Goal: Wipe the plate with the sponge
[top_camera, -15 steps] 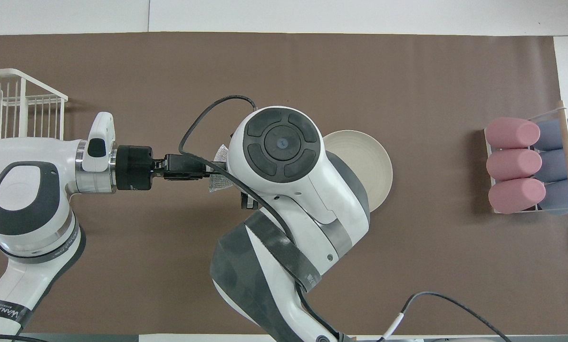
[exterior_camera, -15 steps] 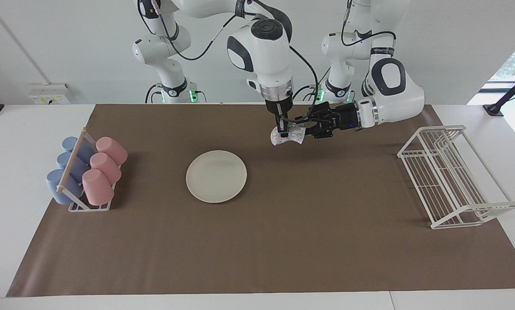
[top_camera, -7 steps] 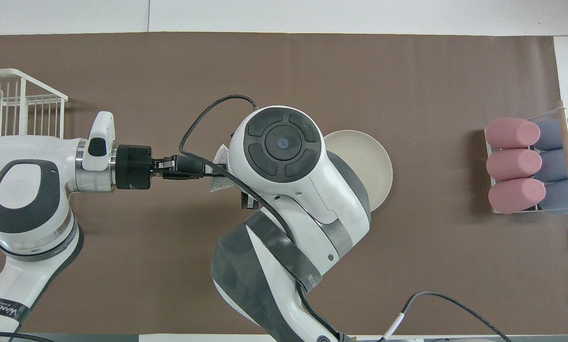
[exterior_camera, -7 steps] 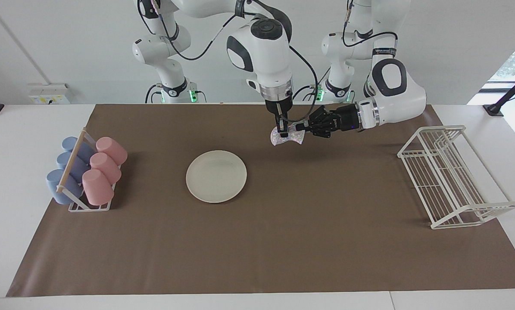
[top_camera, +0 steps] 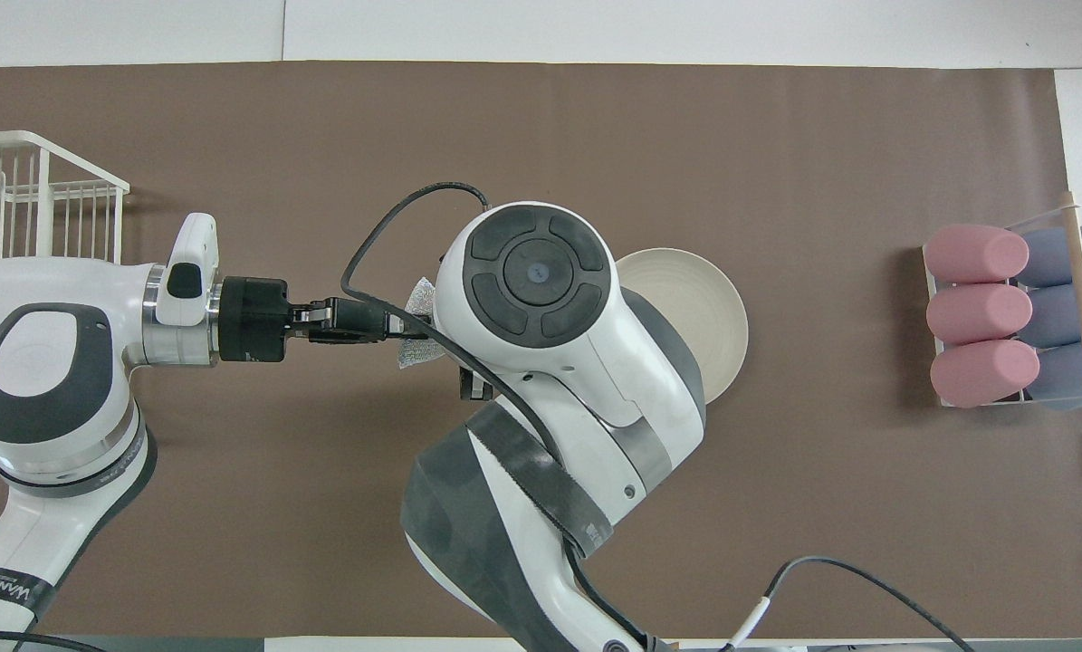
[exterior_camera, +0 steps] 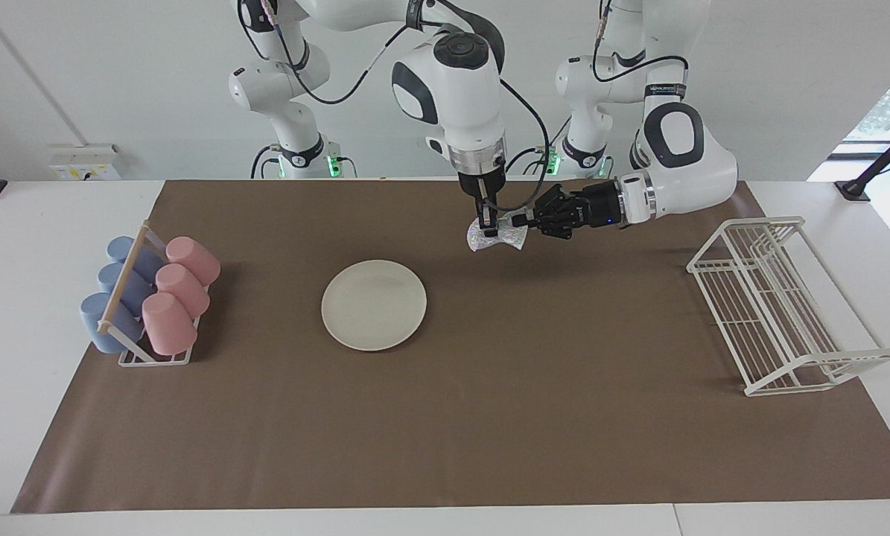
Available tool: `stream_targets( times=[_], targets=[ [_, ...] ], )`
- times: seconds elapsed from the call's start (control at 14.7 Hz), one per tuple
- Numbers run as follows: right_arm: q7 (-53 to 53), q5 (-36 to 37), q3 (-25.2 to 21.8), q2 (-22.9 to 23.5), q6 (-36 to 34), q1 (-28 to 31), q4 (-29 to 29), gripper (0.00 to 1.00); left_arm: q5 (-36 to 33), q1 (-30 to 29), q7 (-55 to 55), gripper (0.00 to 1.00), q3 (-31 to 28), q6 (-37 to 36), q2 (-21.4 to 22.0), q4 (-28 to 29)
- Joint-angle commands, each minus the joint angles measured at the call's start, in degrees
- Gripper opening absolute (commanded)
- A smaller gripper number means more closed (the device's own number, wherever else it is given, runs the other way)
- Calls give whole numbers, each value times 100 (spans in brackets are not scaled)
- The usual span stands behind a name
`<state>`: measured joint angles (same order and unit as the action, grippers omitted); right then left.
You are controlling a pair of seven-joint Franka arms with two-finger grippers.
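Note:
The cream-white plate (exterior_camera: 374, 304) lies flat on the brown mat near the middle of the table; in the overhead view my right arm covers part of the plate (top_camera: 699, 308). My right gripper (exterior_camera: 487, 225) points straight down and is shut on the middle of the silvery sponge (exterior_camera: 498, 237), holding it in the air over the mat, beside the plate, toward the left arm's end. My left gripper (exterior_camera: 523, 221) lies level, its tip at the sponge's edge toward the left arm's end. In the overhead view only one end of the sponge (top_camera: 421, 295) shows, on both sides of the left gripper's tip.
A white wire rack (exterior_camera: 780, 305) stands at the left arm's end of the mat. A holder with pink and blue cups (exterior_camera: 150, 294) on their sides stands at the right arm's end.
My left gripper has closed; its tip stays at the sponge's edge. The right gripper and sponge have hardly moved.

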<state>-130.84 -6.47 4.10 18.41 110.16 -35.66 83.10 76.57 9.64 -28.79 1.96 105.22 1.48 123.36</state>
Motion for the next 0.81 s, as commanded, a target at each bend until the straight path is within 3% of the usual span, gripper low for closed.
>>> stream_targets(
  times=[0.0, 0.34, 0.54, 0.75],
  targets=[
    [42, -30, -32, -153, -423, 68, 92, 99, -108, -111, 75, 0, -29, -194, -42, -119],
    [436, -21, -32, -381, -1136, 523, 145, 100, -379, -198, 93, 0, -29, -203, -42, -128],
    [866, -21, -32, -399, -1602, 1042, 197, 100, -1045, -208, 399, 0, -47, -159, 37, -224],
    [1963, -21, -41, -627, -1744, 1691, 679, 100, -2109, -260, 1329, 0, -47, -212, 54, -777]
  ],
)
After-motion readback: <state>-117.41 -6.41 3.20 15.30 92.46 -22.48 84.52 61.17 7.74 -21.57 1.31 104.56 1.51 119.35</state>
